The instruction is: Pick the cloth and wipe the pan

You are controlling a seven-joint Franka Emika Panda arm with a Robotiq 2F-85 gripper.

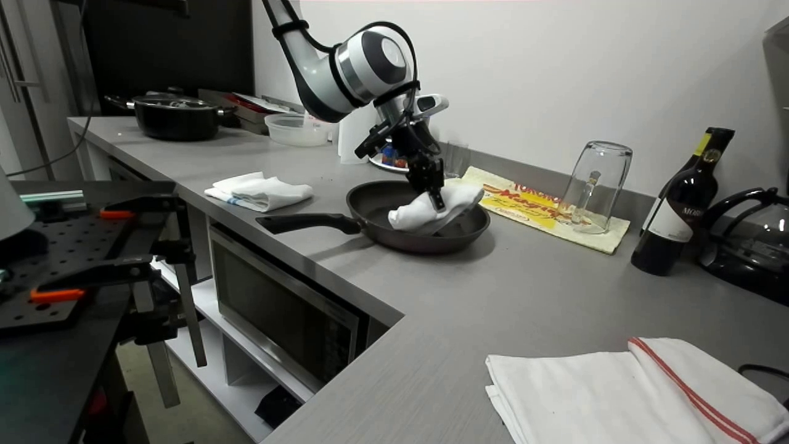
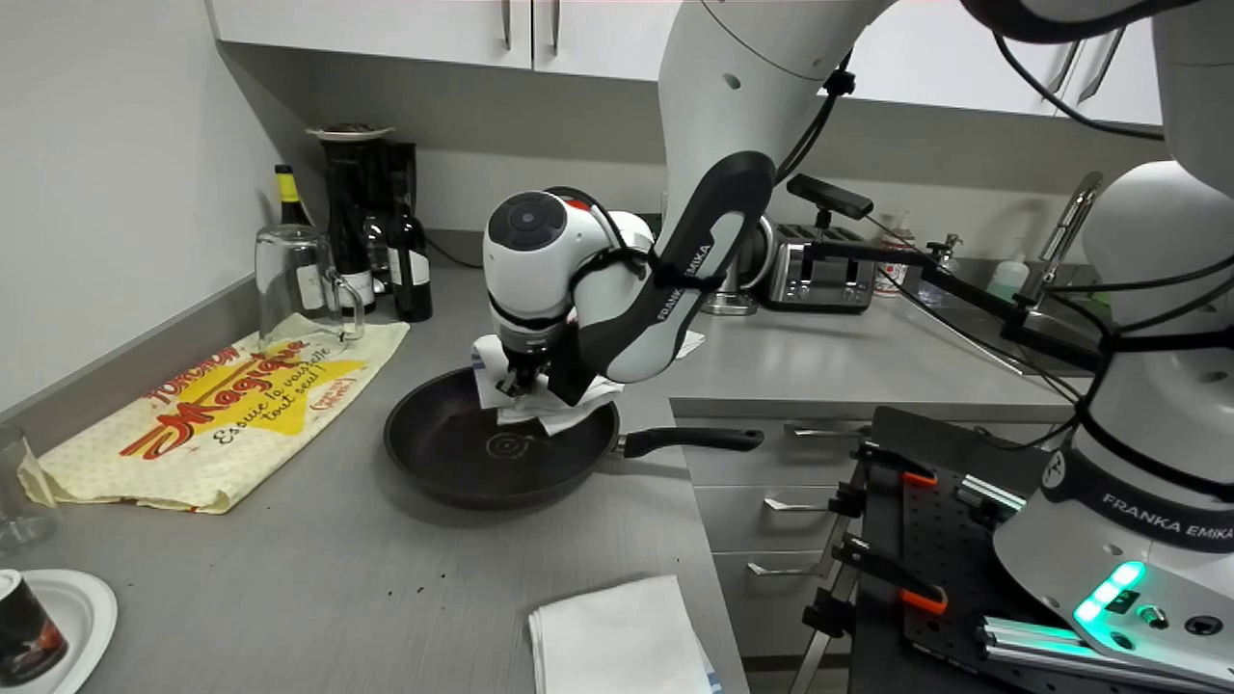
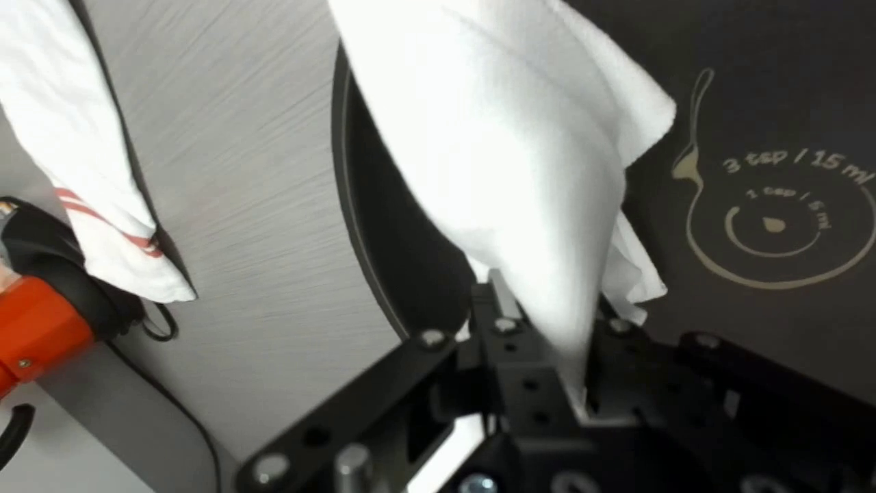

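Gripper (image 3: 556, 308) tipped downward over the pan (image 2: 453, 443), white cloth (image 1: 407, 217) pinched between its two fingers (image 3: 512, 352). Wrist view, reading from the fingertips: cloth runs up toward 12 o'clock, a corner flopped out at 1; printed rings (image 3: 773, 224) on the pan floor show between 2 and 3. Cloth lies mostly within the pan's rim; how hard it presses on the floor, if at all, cannot tell.

In an exterior view the handle (image 2: 692, 440) points to 3 o'clock and the cloth sits at 1 from the pan's middle. Toaster (image 2: 819, 275) off at 2, plate (image 2: 101, 607) at 8, both well apart from the pan.

In an exterior view, clock again set on the pan's middle: arm (image 1: 314, 80) reaches in from 11. Blue-striped cloth (image 1: 265, 194), folded, near the handle, a shade above 9. Black pot (image 1: 179, 123) well apart, toward 10. Lettered towel (image 1: 530, 213) near the pan at 3, glass mug (image 1: 601, 179) standing on it; farther out the same way a wine bottle (image 1: 678, 213), coffee pot (image 1: 761, 240) just beside that. Red-striped cloth (image 1: 604, 394), folded, on the counter (image 1: 431, 370) between 4 and 5, well apart.
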